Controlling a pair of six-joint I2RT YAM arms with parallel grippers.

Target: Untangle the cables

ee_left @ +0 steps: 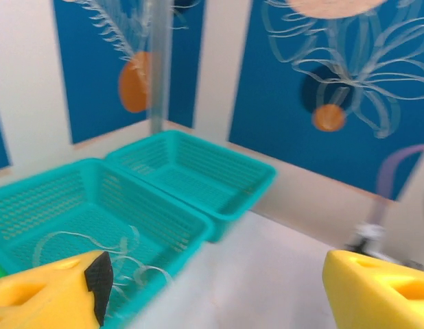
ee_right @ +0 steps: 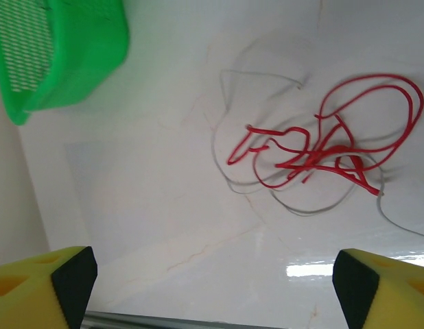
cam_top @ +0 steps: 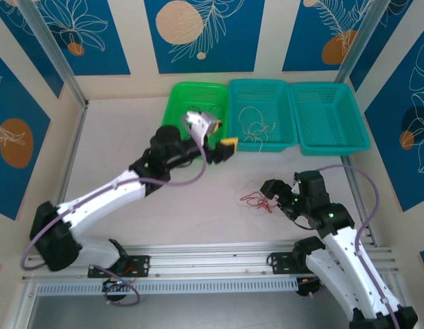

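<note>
A tangle of red cable (cam_top: 256, 200) lies on the white table, right of centre. In the right wrist view the red cable (ee_right: 328, 144) is looped through a thin light grey cable (ee_right: 294, 202). My right gripper (cam_top: 277, 197) hovers just right of the tangle; its jaws (ee_right: 212, 288) stand wide apart, open and holding nothing. White cables (cam_top: 256, 123) lie in the middle teal basket (cam_top: 261, 144); the left wrist view shows them (ee_left: 123, 250) too. My left gripper (cam_top: 222, 137) hangs at that basket's near left corner, open (ee_left: 215, 295) and empty.
A green basket (cam_top: 188, 96) stands at the back left, with its corner (ee_right: 54, 48) in the right wrist view. A second teal basket (cam_top: 332, 140) stands at the back right, seen as (ee_left: 191, 171). A metal rail (cam_top: 212, 257) runs along the near edge.
</note>
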